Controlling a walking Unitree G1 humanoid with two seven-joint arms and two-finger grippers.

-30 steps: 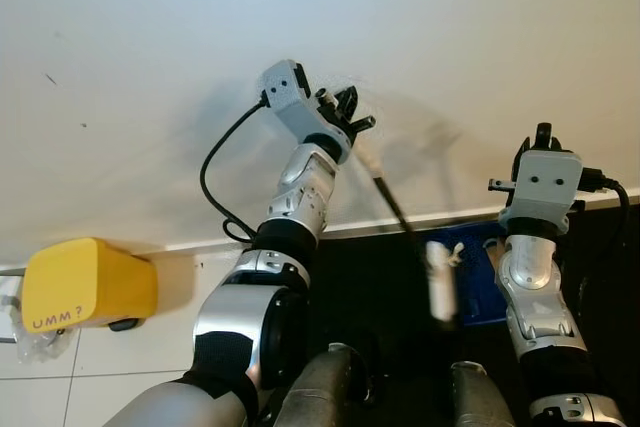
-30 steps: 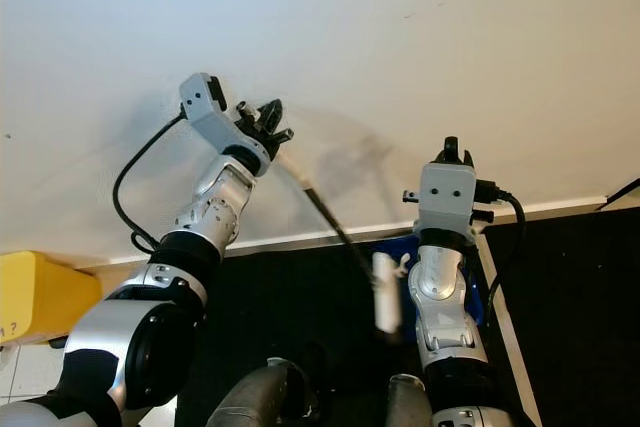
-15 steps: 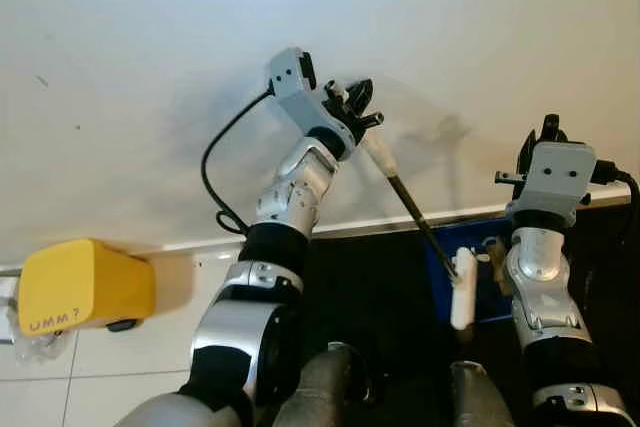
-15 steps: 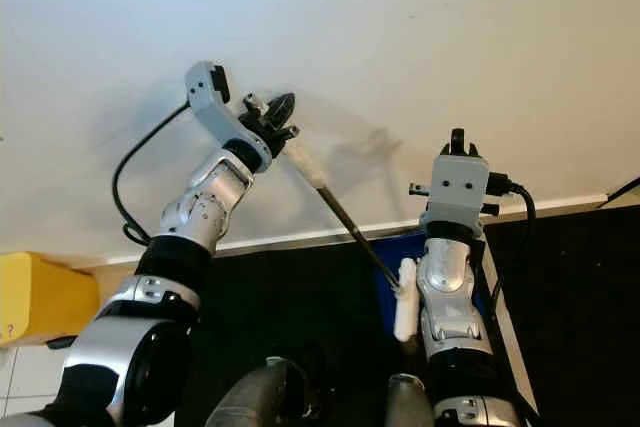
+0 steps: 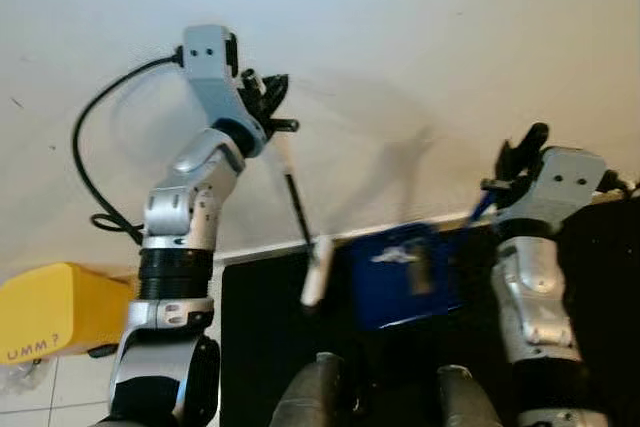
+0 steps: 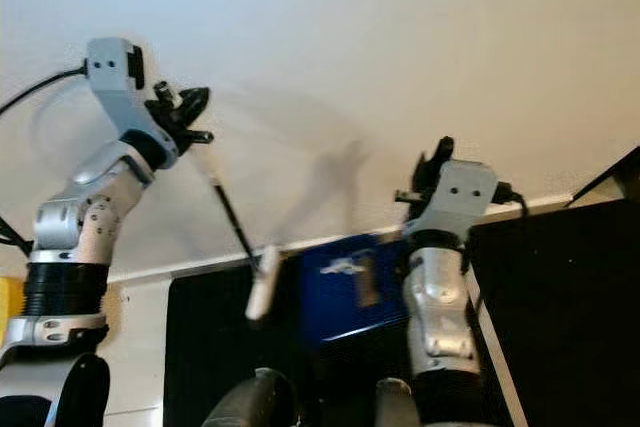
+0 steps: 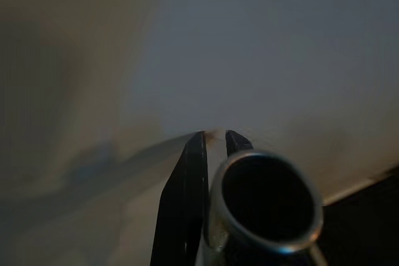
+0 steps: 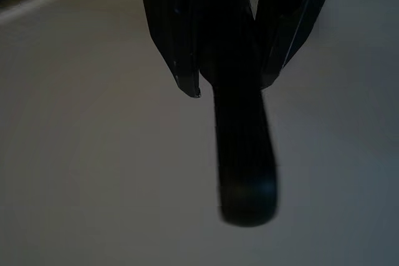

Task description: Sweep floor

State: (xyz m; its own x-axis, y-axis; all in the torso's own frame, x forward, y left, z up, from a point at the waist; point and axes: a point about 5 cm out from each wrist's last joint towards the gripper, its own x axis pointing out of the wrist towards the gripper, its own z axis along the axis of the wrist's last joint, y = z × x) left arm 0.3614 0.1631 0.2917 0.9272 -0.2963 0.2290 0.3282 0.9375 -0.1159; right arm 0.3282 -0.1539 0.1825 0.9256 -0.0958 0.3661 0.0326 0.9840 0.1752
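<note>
So the left hand (image 5: 268, 107) has swung up and out toward the robot's left compared with a second ago, and the broom (image 5: 298, 215) it's clamped on came along. The stick now hangs steeper, with its white lower piece (image 5: 316, 271) dangling just over the skirting (image 5: 270, 248) where the wall (image 5: 400, 37) meets the dark floor (image 5: 255, 347). In the left wrist view the fingers (image 7: 181, 204) sit tight against the shiny tube end (image 7: 268, 204).

The right hand (image 5: 515, 152) is closed around a dark handle (image 8: 240, 147), and the blue dustpan (image 5: 405, 275) it carries has slid over toward the middle, now tipped up in front of the skirting. The head has moved too, so part of that shift is just the camera.

My read: both tools are lifted, nothing's touching the floor, so no actual sweeping stroke is underway yet. It looks more like repositioning.

Room-wise, the wall is right there ahead and both hands are close to it, so there's not much space forward. A yellow box (image 5: 50, 312) sits at the left by the white tiles (image 5: 75, 402). The dark floor between the arms looks like the open bit.
</note>
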